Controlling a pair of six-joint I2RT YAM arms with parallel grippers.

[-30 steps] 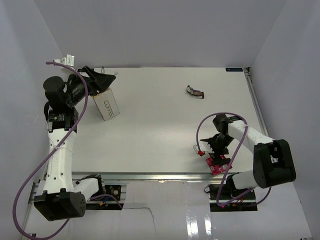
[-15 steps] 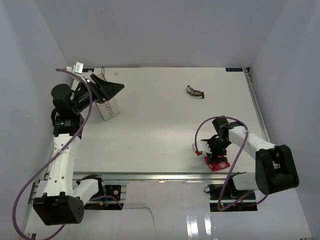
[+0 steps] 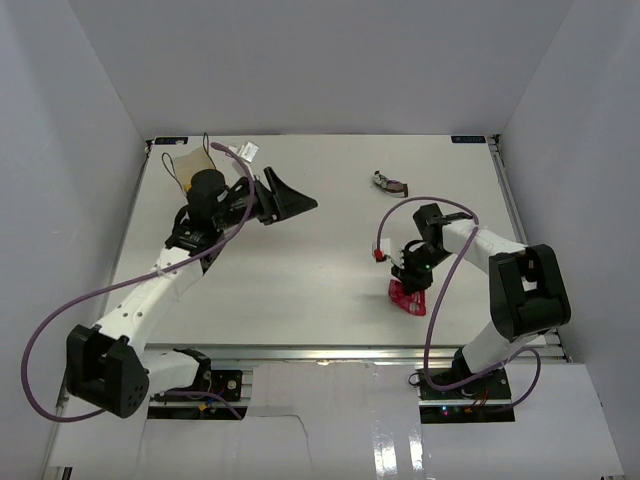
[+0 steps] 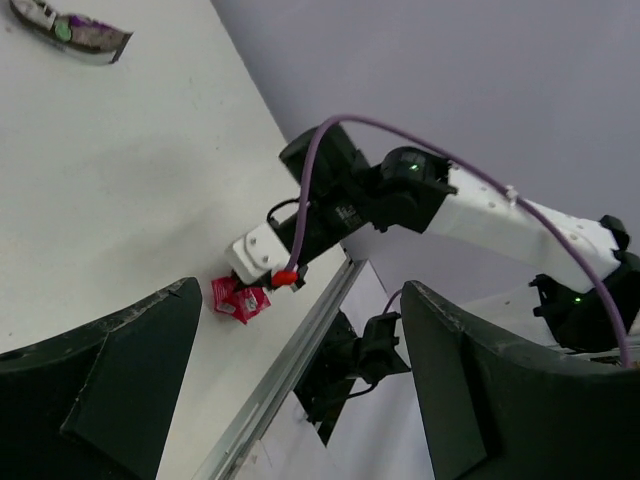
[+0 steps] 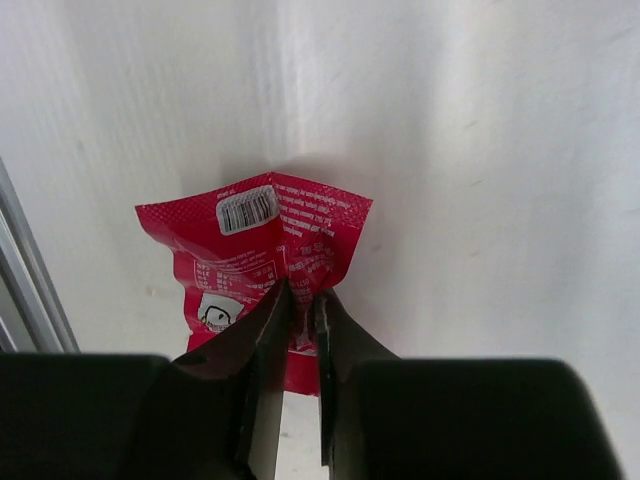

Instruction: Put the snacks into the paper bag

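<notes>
From where I stood, the right fingers (image 5: pixel 262 350) were pinched together on the lower edge of a red packet (image 5: pixel 255 245). It sat toward the front of the table (image 3: pixel 300 290), not far from the metal rail (image 5: pixel 18 270) along the near edge. I could not tell whether the packet touched the surface.

The left fingers (image 4: pixel 110 390) were spread wide with nothing between them. They were held out over the middle-left of the table, pointing across at the right arm (image 4: pixel 500 215).

Behind the left arm (image 3: pixel 150 285), the paper bag (image 3: pixel 186 166) sat in the back left corner, close to the white walls (image 3: pixel 100 120) and partly hidden by the arm. A dark purple packet (image 3: pixel 392 184) lay alone near the back edge, well apart from the red one.

Between the two arms the table showed a broad bare stretch, running from the red packet toward the bag.
</notes>
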